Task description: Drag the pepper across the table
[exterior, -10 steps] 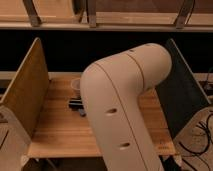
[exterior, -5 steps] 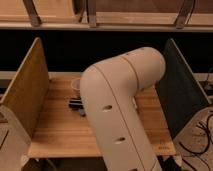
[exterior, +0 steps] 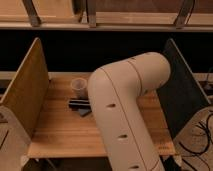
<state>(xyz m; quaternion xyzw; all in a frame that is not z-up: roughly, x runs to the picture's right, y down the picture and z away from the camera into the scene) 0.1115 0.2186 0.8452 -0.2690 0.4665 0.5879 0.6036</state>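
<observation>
1. The jaws are hidden behind the arm, low over the worktop (exterior: 60, 132). We think the dark bar (exterior: 78, 104) left of the arm is not part of them, and we cannot tell whether they are spread or pressed together.
2. We cannot pick out the pepper. A small grey-blue shape (exterior: 84, 112) touches the dark bar, but we cannot say what it is, so we cannot tell the pepper's long axis or which way it points.
3. A pale cup (exterior: 78, 86) stands upright just behind the bar.
4. The cream arm (exterior: 125, 105) fills the middle and hides the worktop's centre and right.
5. A wooden side board (exterior: 27, 90) stands at the left edge and a dark one (exterior: 182, 90) at the right.
6. Compared with half a second ago, the arm has moved right; the cup and bar sit in the same places.
</observation>
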